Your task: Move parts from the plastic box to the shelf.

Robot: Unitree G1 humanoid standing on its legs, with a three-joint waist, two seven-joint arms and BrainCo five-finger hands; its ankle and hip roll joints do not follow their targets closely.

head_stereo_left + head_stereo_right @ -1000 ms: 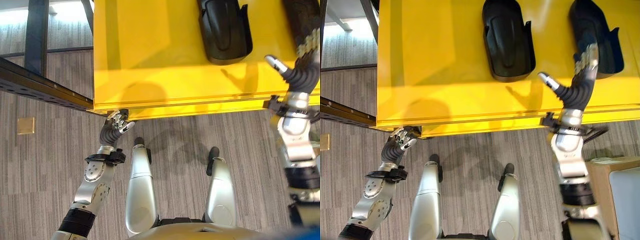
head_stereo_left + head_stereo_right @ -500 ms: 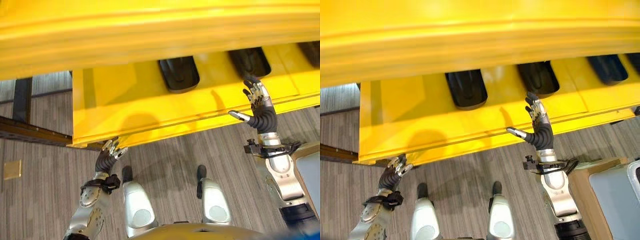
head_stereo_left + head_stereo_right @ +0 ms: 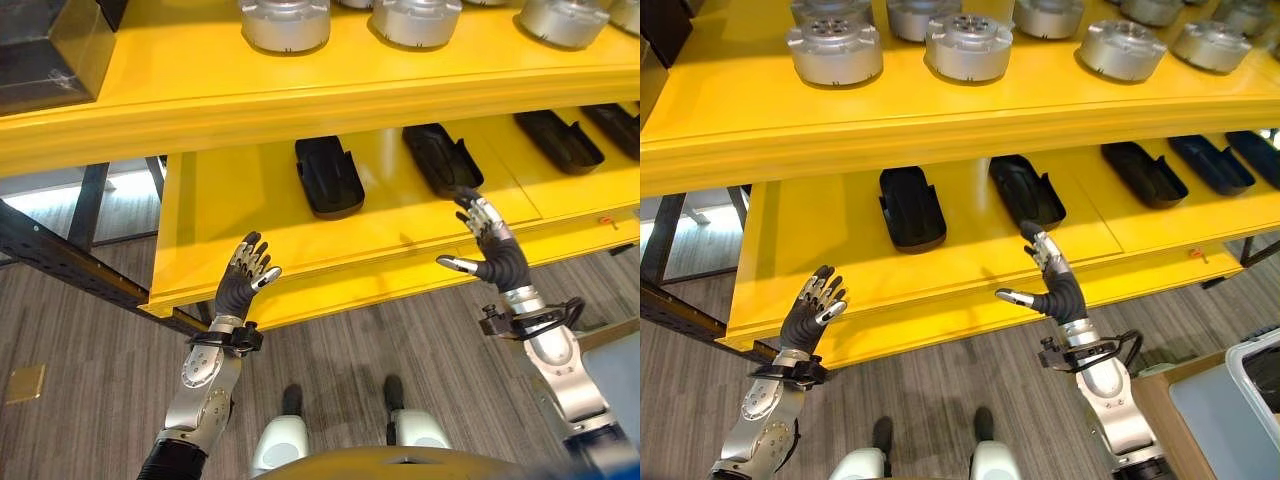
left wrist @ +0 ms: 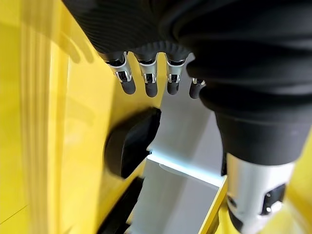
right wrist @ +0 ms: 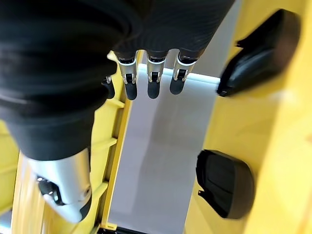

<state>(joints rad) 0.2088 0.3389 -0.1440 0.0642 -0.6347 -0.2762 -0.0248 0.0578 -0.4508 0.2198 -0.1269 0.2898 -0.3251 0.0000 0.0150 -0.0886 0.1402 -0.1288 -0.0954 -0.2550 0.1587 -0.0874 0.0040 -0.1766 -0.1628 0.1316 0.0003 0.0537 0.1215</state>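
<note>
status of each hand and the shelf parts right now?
left hand: open, empty, raised before the lower shelf's front edge
right hand: open, empty, raised at the lower shelf's front edge
black parts: lying apart in a row on the lower shelf
silver round parts: standing in a row on the upper shelf

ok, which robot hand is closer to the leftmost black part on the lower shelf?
Left, though not by much. The left robot hand hovers open by the shelf's front edge, just left of the black part. The right robot hand, open too, sits further right, below the second black part.
</note>
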